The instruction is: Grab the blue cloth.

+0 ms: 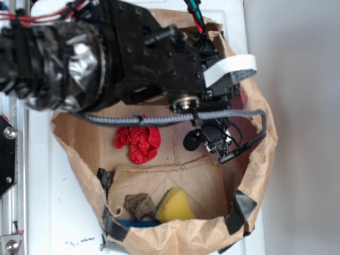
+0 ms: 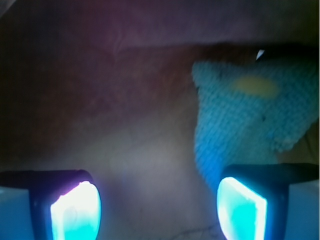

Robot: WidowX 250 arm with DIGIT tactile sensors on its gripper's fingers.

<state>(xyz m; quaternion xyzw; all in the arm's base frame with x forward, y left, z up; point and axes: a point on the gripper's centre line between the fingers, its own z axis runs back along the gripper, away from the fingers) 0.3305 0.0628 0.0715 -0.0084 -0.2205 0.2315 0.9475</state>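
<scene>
- Gripper [image 2: 159, 210] first: in the wrist view its two pads [image 2: 77, 212] glow at the bottom, far apart, with nothing between them. So it is open and holds nothing.
- On the left of the wrist view there is only bare brown floor.
- On the right of that view lies the blue cloth [image 2: 240, 125], fuzzy, with a small yellow spot. Its lower edge sits just above the right-side pad, maybe touching it. The cloth is off to one side, not in the middle of the gap.
- In the outside view the big black arm [image 1: 133, 48] reaches into a brown paper bag [image 1: 85, 175]. I cannot see the blue cloth there; the arm seems to hide it.
- From left to right on the bag floor lie a red fabric ball [image 1: 139, 142], a small brown lump [image 1: 139, 205] and a yellow sponge [image 1: 175, 206]. None is what we want.
- I think the reaching part is nearly done. Lining up over the cloth, closing on it and lifting it are all left to do.
</scene>
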